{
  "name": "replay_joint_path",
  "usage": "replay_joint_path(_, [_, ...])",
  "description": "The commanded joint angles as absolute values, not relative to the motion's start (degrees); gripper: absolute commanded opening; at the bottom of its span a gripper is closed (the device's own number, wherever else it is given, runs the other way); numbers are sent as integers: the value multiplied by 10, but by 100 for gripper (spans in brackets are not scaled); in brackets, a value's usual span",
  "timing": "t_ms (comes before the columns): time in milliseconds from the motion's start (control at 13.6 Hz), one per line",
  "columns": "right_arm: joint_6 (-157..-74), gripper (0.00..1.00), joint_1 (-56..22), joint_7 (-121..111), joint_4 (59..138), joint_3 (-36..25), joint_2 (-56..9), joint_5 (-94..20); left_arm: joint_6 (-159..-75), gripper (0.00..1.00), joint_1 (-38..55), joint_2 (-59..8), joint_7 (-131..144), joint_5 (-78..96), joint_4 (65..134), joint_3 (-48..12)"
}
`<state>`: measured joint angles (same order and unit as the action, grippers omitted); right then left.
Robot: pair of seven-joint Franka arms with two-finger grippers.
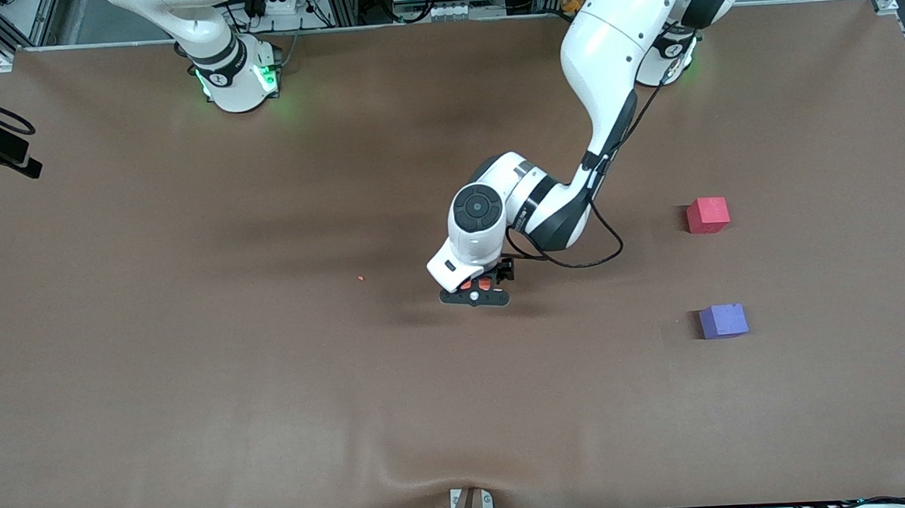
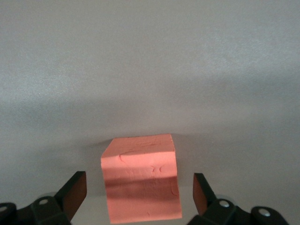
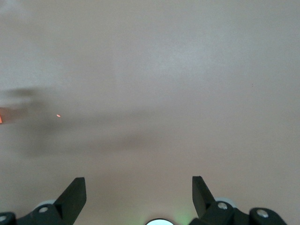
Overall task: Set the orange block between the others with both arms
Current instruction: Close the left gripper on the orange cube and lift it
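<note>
Brown table [image 1: 196, 391]: left gripper [image 2: 139, 199] spread around orange block [image 2: 140, 183], untouched; right gripper [image 3: 139, 199] spread, waiting.

One high camera and two cameras on the arms.

The front camera looks down from high up, facing both arm bases, and sees the whole brown surface [image 1: 195, 376]. The left wrist camera looks very close at the orange block [image 2: 141, 183], which the front view partly shows [image 1: 484, 284]. The right wrist camera looks down from higher up at bare surface.
</note>
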<state>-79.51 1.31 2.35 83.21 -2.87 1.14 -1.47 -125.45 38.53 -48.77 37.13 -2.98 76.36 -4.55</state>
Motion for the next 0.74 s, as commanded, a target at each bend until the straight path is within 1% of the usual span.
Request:
replay_joint_path(0, [-787, 100, 17, 33, 824, -25, 8, -5, -1252, 100, 388, -502, 366, -40, 754, -43])
replay_joint_path(74, [-785, 100, 15, 33, 824, -25, 8, -5, -1252, 92, 388, -506, 367, -39, 754, -44])
replay_joint_path(221, [-786, 100, 14, 33, 824, -25, 8, -5, -1252, 64, 388, -510, 371, -37, 754, -44])
replay_joint_path(368, [-786, 100, 14, 33, 823, -25, 9, -5, -1252, 33, 388, -512, 374, -34, 754, -44])
replay_joint_path(442, [-786, 100, 13, 33, 824, -24, 9, -5, -1252, 16, 388, -510, 374, -35, 754, -44])
replay_joint_path(516, [-787, 100, 13, 33, 823, -24, 8, -5, -1250, 5, 383, -506, 373, -36, 754, -44])
replay_joint_path(589, [-786, 100, 13, 33, 824, -25, 8, -5, -1246, 0, 379, -502, 373, -37, 754, -43])
replay_joint_path(663, [-786, 100, 13, 33, 825, -24, 8, -6, -1238, 0, 374, -493, 373, -37, 754, -43])
